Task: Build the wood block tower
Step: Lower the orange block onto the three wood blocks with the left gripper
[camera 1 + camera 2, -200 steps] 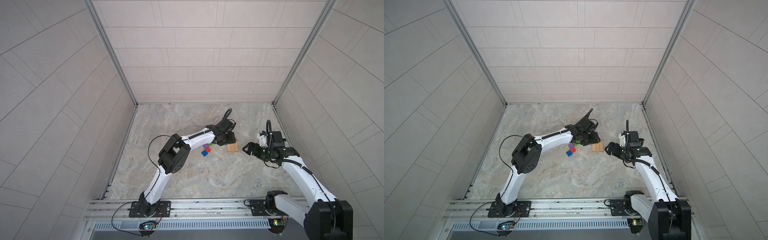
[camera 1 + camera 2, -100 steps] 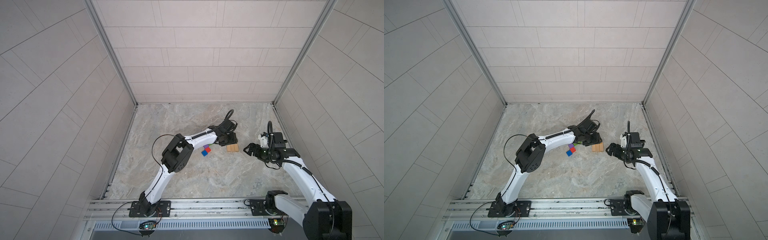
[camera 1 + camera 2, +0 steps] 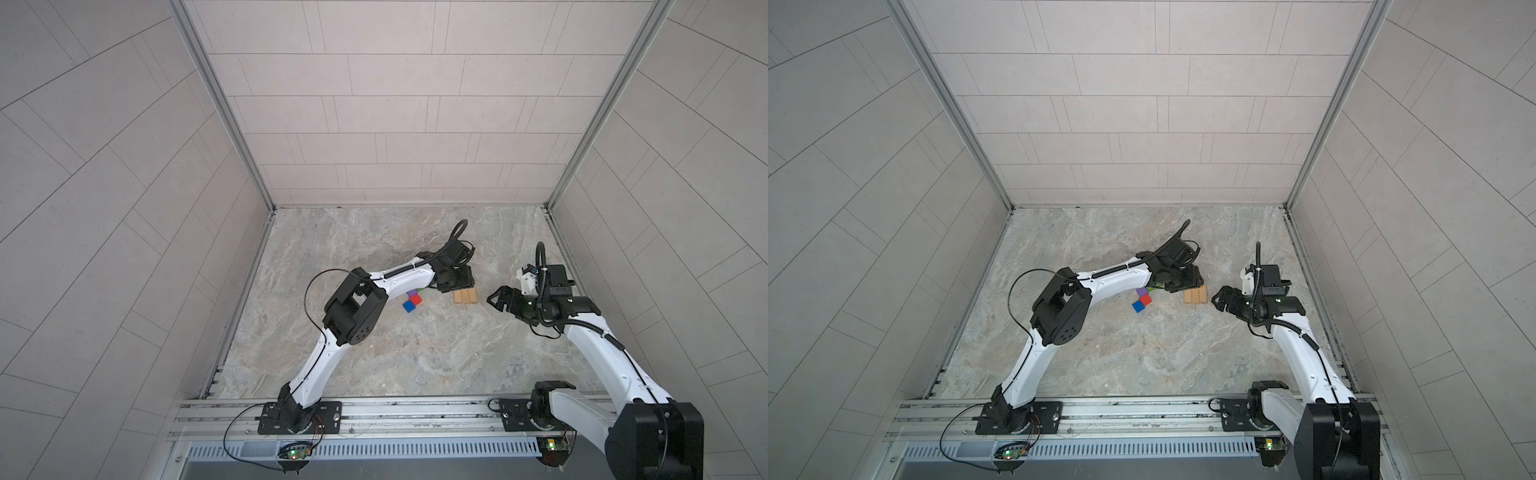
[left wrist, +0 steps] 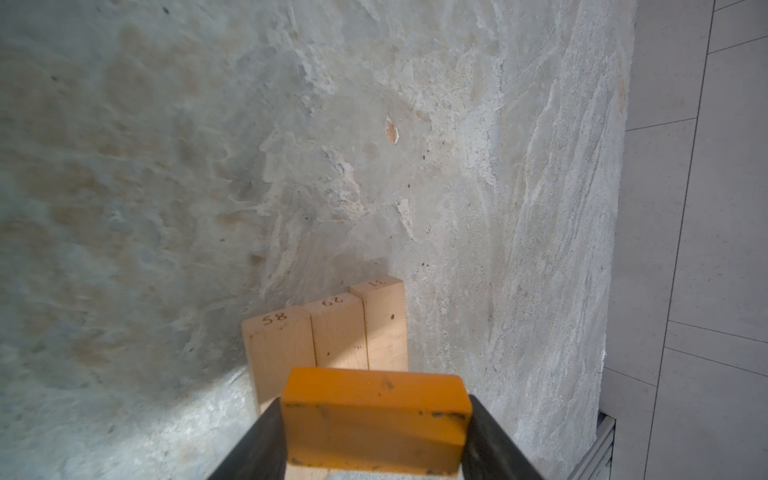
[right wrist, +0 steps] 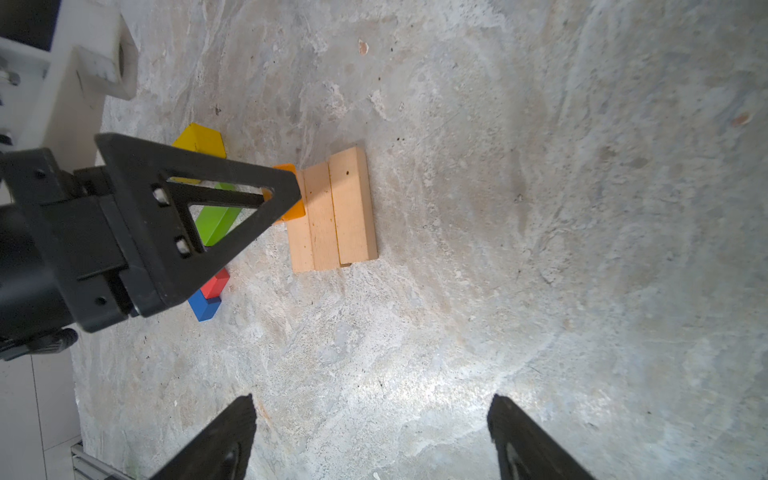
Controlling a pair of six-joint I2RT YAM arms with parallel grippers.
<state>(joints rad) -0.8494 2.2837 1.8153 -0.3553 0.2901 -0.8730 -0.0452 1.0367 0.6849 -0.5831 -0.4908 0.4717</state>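
Observation:
Three tan wood blocks (image 3: 465,296) (image 3: 1195,296) lie side by side on the marble floor as a flat base. My left gripper (image 4: 376,411) is shut on an orange oblong (image 4: 376,419) by its ends. It holds it crosswise just over one end of the tan blocks (image 4: 328,332); contact cannot be told. My right gripper (image 5: 372,399) stands open and empty, a short way to the right of the tan blocks (image 5: 332,208). To the left of the left gripper (image 3: 455,282) lie purple (image 3: 411,293), red (image 3: 416,299) and blue (image 3: 409,306) cubes, a green oblong (image 5: 218,222) and a yellow one (image 5: 201,139).
Tiled walls close the marble floor (image 3: 395,353) on three sides. A metal rail (image 3: 395,415) carrying both arm bases runs along the front edge. The left arm's elbow (image 3: 353,307) rises above the floor left of the cubes.
The left arm has shifted slightly toward the tan blocks with the orange oblong still in its grip. The right arm has hardly moved.

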